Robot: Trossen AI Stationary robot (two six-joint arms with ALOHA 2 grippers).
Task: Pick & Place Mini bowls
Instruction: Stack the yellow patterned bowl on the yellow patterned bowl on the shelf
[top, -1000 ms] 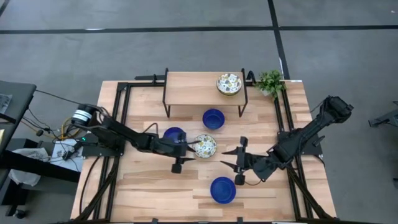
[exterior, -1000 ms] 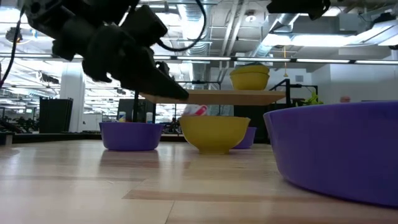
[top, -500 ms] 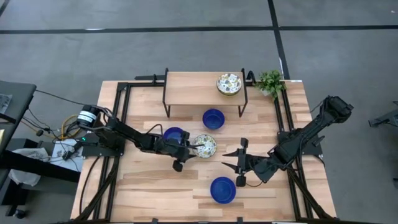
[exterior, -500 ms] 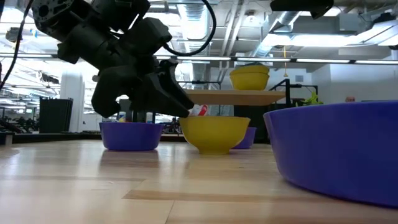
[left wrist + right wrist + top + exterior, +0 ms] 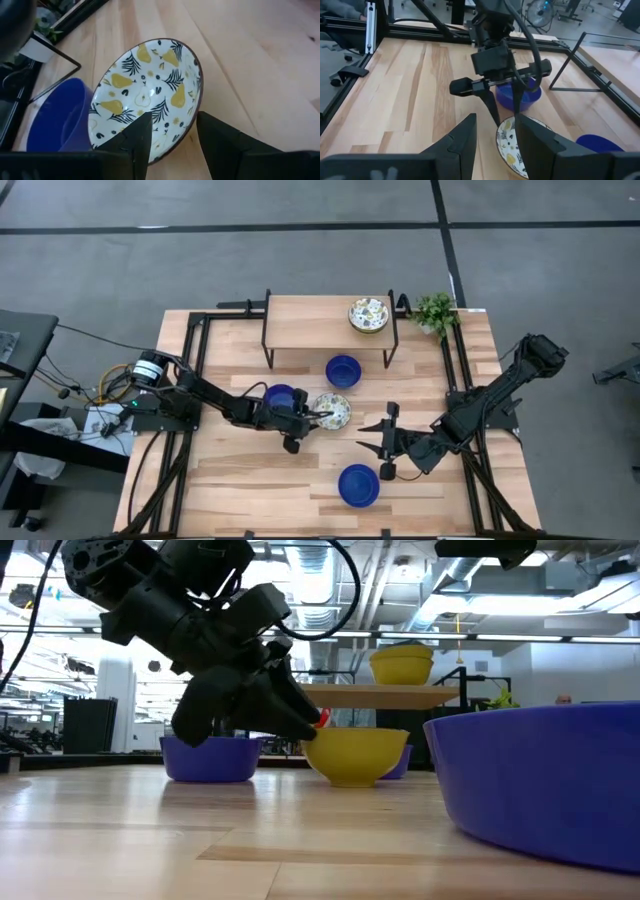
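From above, the left gripper (image 5: 318, 416) sits in the middle of the frame, right at the near rim of a patterned bowl (image 5: 333, 412) on the table (image 5: 240, 480). A blue bowl (image 5: 279, 397) lies just left of it, under the arm. Another blue bowl (image 5: 343, 369) is higher up, and a third blue bowl (image 5: 358, 485) is near the bottom. A stack of patterned bowls (image 5: 368, 314) stands on the little shelf (image 5: 300, 315) at the top. The right gripper (image 5: 372, 436) waits to the right of centre with its fingers spread apart and nothing in them.

From table height, the patterned bowl (image 5: 353, 753) looks yellow outside and sits in the middle, with the dark left gripper touching its left edge.

In the left wrist view, the two fingers (image 5: 136, 137) are spread a little at the bottom of the frame, and the bowl's rim lies between them. They do not look squeezed on it yet.

In the right wrist view, the left arm shows in the upper middle, over the bowl.

I think this is the grabbing step. Next, the fingers should pinch the rim tight, then lift
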